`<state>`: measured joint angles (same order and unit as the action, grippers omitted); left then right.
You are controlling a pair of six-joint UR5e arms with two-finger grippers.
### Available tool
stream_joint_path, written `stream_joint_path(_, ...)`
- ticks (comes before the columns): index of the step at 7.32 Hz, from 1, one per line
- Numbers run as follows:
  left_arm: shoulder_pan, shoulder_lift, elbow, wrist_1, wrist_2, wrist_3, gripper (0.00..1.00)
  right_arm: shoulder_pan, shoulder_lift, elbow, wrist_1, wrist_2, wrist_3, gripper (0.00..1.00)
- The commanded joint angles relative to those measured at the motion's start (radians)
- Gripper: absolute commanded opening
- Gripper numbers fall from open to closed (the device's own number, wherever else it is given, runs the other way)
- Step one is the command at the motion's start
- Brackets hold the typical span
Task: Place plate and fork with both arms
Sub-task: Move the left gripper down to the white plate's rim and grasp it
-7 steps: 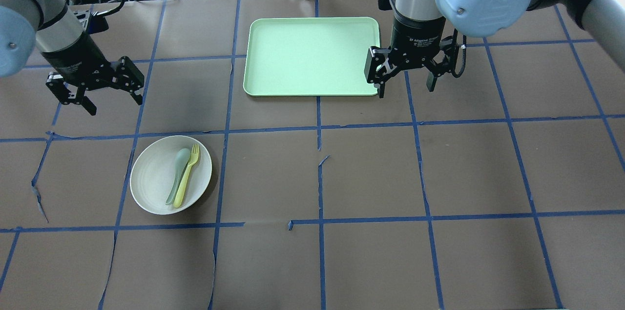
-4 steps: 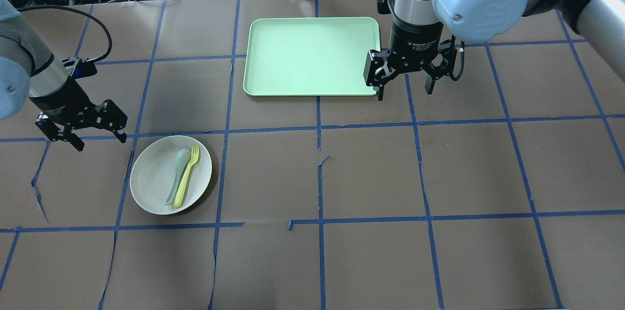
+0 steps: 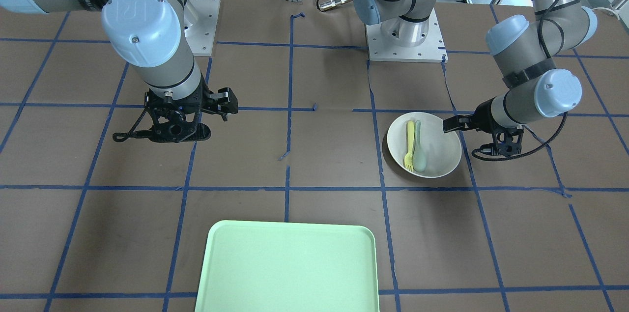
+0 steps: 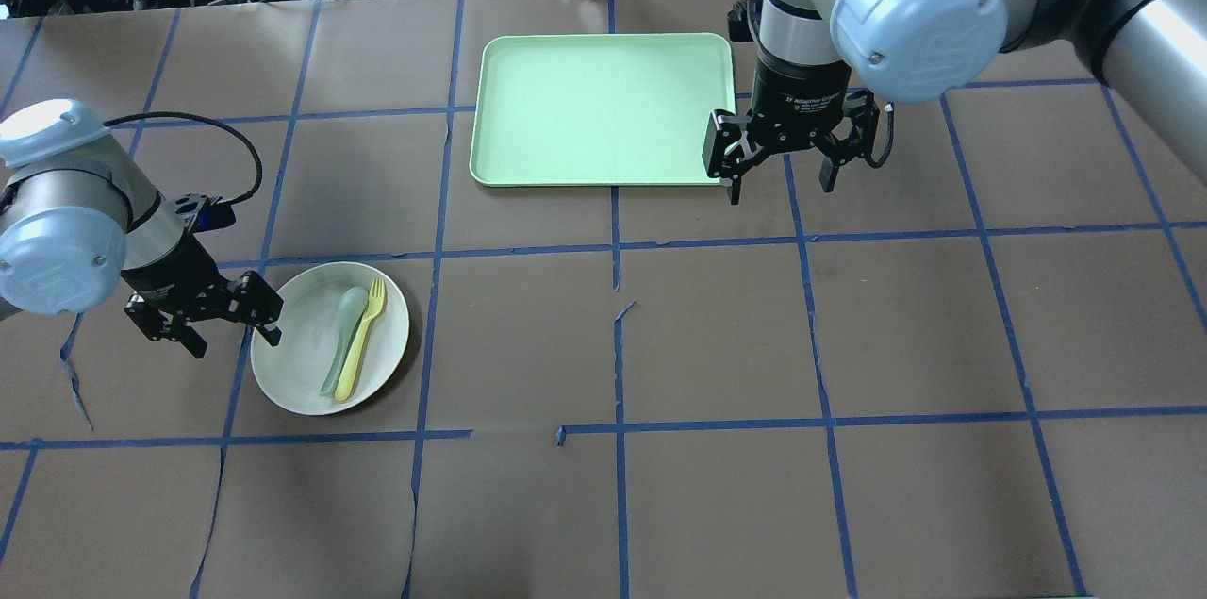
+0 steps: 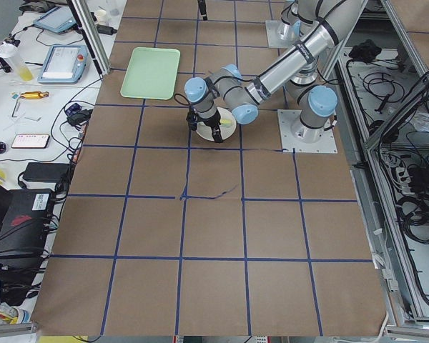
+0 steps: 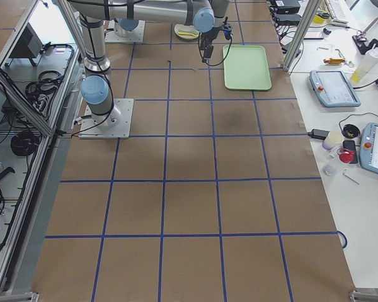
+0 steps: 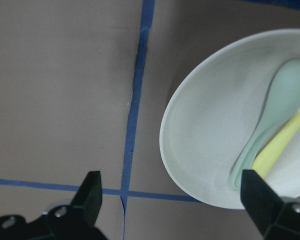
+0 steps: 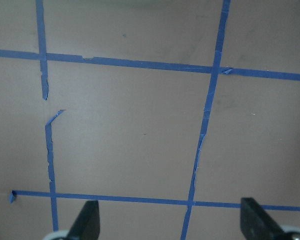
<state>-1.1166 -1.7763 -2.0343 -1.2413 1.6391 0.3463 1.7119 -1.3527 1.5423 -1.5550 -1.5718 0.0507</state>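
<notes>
The off-white plate [image 4: 292, 335] lies on the table's left half, also in the front-facing view [image 3: 440, 150] and the left wrist view [image 7: 210, 125]. The yellow fork [image 4: 361, 340] lies in it beside a mint-green spoon [image 4: 341, 335], tines pointing away from the robot. My left gripper [image 4: 234, 335] is open and low at the plate's left rim. One finger is over the rim, the other outside it. In the wrist view the rim sits between the fingers. My right gripper [image 4: 781, 186] is open and empty, hovering by the right edge of the tray.
A pale green rectangular tray [image 4: 603, 108] lies at the far middle of the table, also in the front-facing view [image 3: 290, 268]. Blue tape lines cross the brown table cover. Cables and boxes lie beyond the far edge.
My left arm has come down and toward the robot, from the far left to the plate's left rim. The right gripper has shifted only slightly. Plate, fork and spoon have not moved.
</notes>
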Motion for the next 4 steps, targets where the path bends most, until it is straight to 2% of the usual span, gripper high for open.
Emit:
stream_joint_path(1, 0.033, -0.047, -0.006, 0.037, -0.002, 0.028, 0.98, 0.0, -0.002, 0.002, -0.01, -0.001, 0.001, 1.0)
stream_joint_path(3, 0.034, -0.077, -0.004, 0.051, -0.004, 0.029, 0.81, 0.0, -0.002, 0.004, -0.01, -0.002, 0.003, 1.0)
stream_joint_path(4, 0.034, -0.081, -0.012, 0.051, -0.007, 0.03, 0.59, 0.0, -0.002, 0.004, -0.01, -0.002, 0.001, 1.0)
